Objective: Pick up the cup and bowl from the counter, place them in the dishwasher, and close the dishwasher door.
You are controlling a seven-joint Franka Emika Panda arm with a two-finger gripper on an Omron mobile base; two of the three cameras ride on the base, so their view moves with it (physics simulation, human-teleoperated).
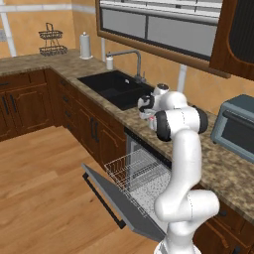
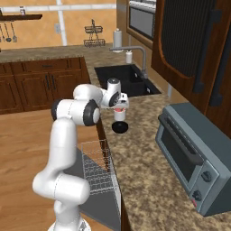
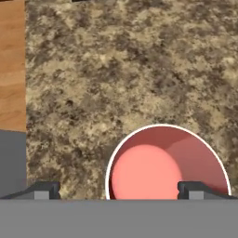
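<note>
- A black double sink (image 1: pixel 115 88) sits sunk into the worktop, a curved grey faucet (image 1: pixel 130 55) rising behind it.
- A grey toaster oven (image 2: pixel 195 155) stands to the right (door shut, two knobs at its near end).
- A paper towel roll (image 1: pixel 86 45) stands in the far corner, near a wire basket stand (image 1: pixel 52 40).
- A small white bottle (image 2: pixel 129 57) stands beside the faucet.
- Wood plank floor (image 1: pixel 44 193) spreads below.

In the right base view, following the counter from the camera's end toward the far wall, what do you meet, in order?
Toaster oven → bowl → cup, partly hidden by the hand → sink → small white bottle → paper towel roll → wire basket rack.
</note>
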